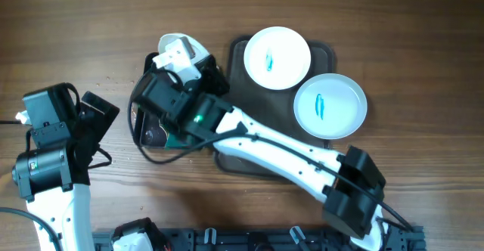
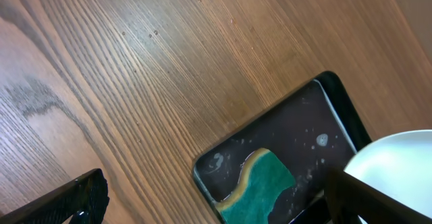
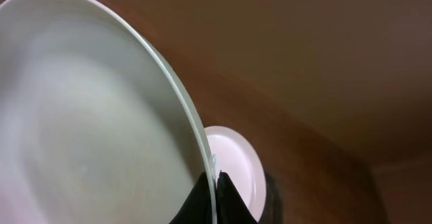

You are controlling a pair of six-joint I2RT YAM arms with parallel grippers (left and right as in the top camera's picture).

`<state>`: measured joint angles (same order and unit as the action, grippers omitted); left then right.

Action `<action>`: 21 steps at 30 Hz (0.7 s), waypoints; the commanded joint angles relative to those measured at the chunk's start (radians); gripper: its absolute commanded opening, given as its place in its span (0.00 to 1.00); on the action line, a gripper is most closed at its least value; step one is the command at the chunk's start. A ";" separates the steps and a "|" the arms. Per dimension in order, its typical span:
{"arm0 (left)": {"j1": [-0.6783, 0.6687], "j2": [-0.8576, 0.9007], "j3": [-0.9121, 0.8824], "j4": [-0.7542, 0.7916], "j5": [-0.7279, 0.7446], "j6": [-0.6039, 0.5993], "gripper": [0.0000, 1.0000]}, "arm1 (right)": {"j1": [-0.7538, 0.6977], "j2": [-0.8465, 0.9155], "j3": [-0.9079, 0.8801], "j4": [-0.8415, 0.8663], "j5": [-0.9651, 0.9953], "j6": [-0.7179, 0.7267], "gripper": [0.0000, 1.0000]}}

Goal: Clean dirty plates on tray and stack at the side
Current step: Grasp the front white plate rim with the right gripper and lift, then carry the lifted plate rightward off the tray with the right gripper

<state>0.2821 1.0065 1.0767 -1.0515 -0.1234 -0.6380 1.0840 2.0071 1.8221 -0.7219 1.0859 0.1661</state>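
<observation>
My right gripper (image 1: 181, 68) is shut on the rim of a white plate (image 1: 175, 48) and holds it tilted on edge above the black pan. In the right wrist view this plate (image 3: 81, 116) fills the left side, with the fingers (image 3: 214, 187) pinching its rim. Its edge also shows in the left wrist view (image 2: 398, 160). Two more plates (image 1: 277, 58) (image 1: 330, 105), each with a teal smear, lie on the dark brown tray (image 1: 237, 53). My left gripper (image 1: 98, 111) is open and empty over bare table, left of the pan (image 2: 216, 207).
The black pan (image 2: 297, 116) holds a teal-and-yellow sponge (image 2: 260, 183). In the overhead view the pan (image 1: 150, 134) lies left of the tray, mostly covered by my right arm. A second plate (image 3: 236, 160) shows behind the held one.
</observation>
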 commanded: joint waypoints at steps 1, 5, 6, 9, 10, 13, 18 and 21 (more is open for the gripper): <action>0.005 -0.010 0.018 -0.001 -0.017 0.005 1.00 | 0.051 -0.069 0.029 0.015 0.117 -0.067 0.04; 0.005 -0.010 0.018 -0.001 -0.016 0.005 1.00 | 0.068 -0.068 0.029 0.025 0.120 -0.131 0.04; 0.005 -0.010 0.018 -0.001 -0.016 0.005 1.00 | 0.069 -0.068 0.029 0.024 0.120 -0.142 0.04; 0.005 -0.010 0.018 -0.001 -0.016 0.005 1.00 | 0.069 -0.068 0.029 0.026 0.148 -0.170 0.04; 0.005 -0.010 0.018 -0.001 -0.017 0.005 1.00 | 0.069 -0.068 0.029 0.026 0.152 -0.172 0.04; 0.005 -0.010 0.018 -0.001 -0.017 0.005 1.00 | 0.069 -0.068 0.029 0.026 0.156 -0.193 0.04; 0.005 -0.010 0.018 -0.001 -0.017 0.005 1.00 | 0.071 -0.068 0.029 0.026 0.177 -0.219 0.04; 0.005 -0.010 0.018 -0.001 -0.016 0.005 1.00 | 0.071 -0.068 0.029 0.026 0.192 -0.220 0.04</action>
<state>0.2817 1.0065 1.0767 -1.0515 -0.1234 -0.6376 1.1553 1.9614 1.8252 -0.7010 1.2198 -0.0357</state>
